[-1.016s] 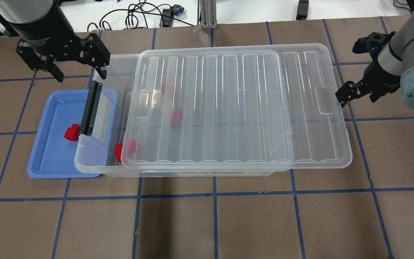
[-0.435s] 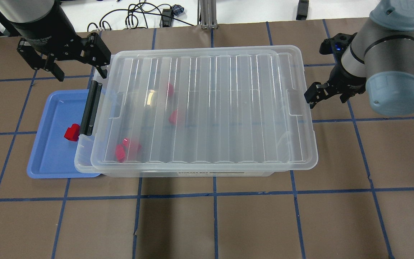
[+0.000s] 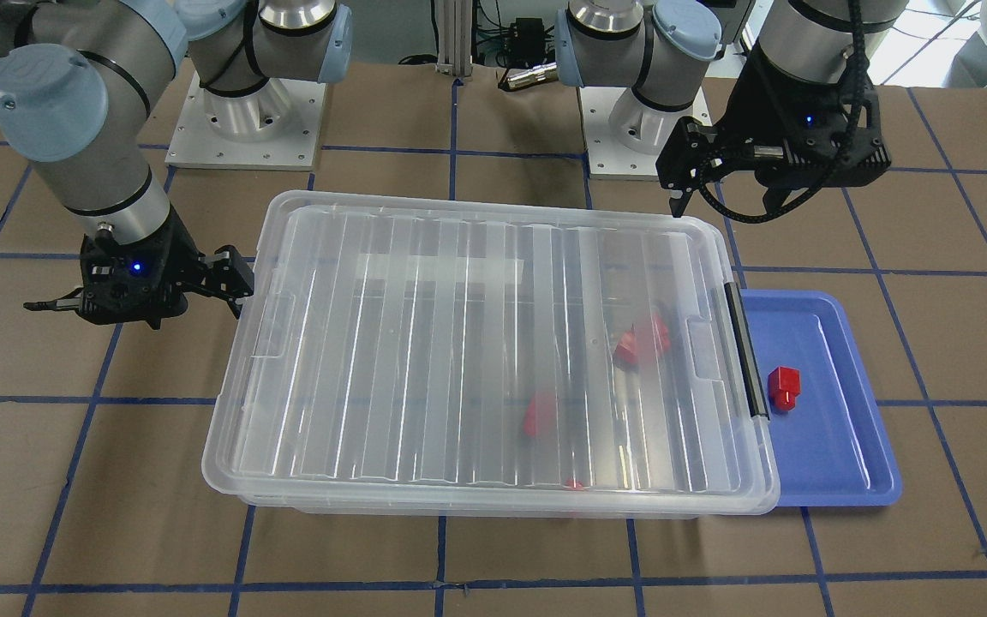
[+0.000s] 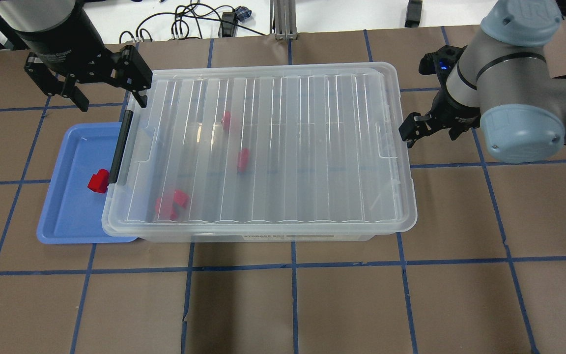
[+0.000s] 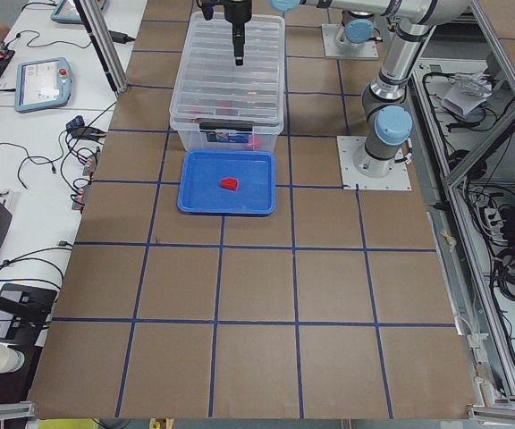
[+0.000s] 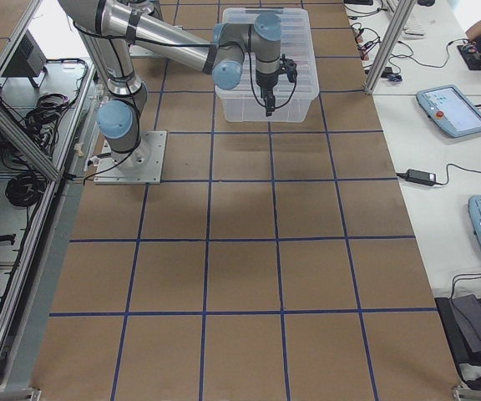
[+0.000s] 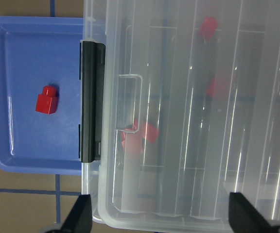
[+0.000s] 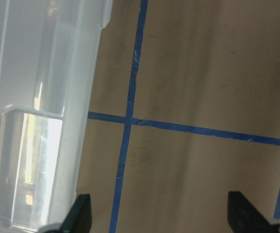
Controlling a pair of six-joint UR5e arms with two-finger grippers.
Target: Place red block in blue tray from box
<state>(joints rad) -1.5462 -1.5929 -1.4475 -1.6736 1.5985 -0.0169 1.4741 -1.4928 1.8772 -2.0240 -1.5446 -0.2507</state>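
Left gripper (image 4: 110, 101): hung above the latch end of the box, at the far corner of the blue tray. Its jaws stood wide apart with nothing between them.
Right gripper (image 4: 430, 132): sat low at the opposite short end of the box, jaws also spread and empty. One finger (image 3: 235, 283) was just beside the lid's edge; I could not tell whether it touched.
Red block (image 4: 99, 181): one lay alone in the blue tray, near the side closest to the box, just beside the black latch.
Other red blocks: four showed through the lid, blurred by its ribs. Two sat close together (image 7: 141, 137) near the latch end. One (image 4: 242, 159) lay nearer the middle, and one (image 4: 225, 119) lay toward the far wall.
Blue tray (image 4: 67, 221): one tray, flat on the bench at the robot's left. Its inner edge was tucked under the overhanging rim of the box.
Box (image 4: 263, 237): one clear bin, long side running across the bench, between the two grippers.
Lid (image 4: 288, 147): one ribbed, translucent lid, lying over the whole top of the box.
Latch (image 4: 120, 147): one black handle on the short end beside the tray.
Bench (image 4: 312, 305): brown, marked into squares with blue tape.
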